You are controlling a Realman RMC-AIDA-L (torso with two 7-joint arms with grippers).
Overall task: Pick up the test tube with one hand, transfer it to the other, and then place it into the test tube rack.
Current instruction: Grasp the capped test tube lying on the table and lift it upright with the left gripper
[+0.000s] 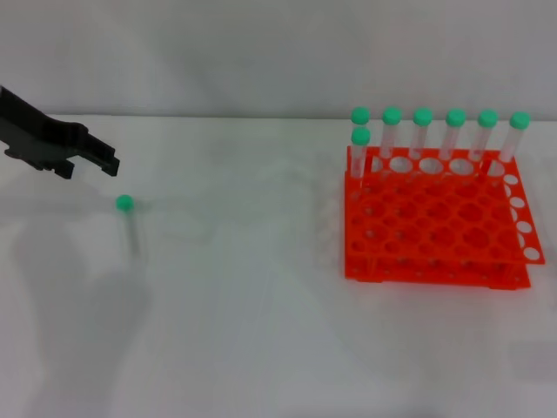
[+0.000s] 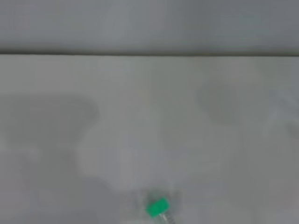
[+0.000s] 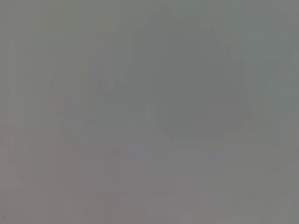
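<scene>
The test tube lies flat on the white table at the left, its green cap pointing away from me. The cap also shows in the left wrist view. My left gripper, black on a black arm, hovers just behind and to the left of the cap, open and empty. The orange-red test tube rack stands at the right. My right gripper is out of view; the right wrist view shows only a plain grey surface.
Several green-capped tubes stand upright in the rack's back row, and one more stands in its back left corner. The white table runs between the lying tube and the rack.
</scene>
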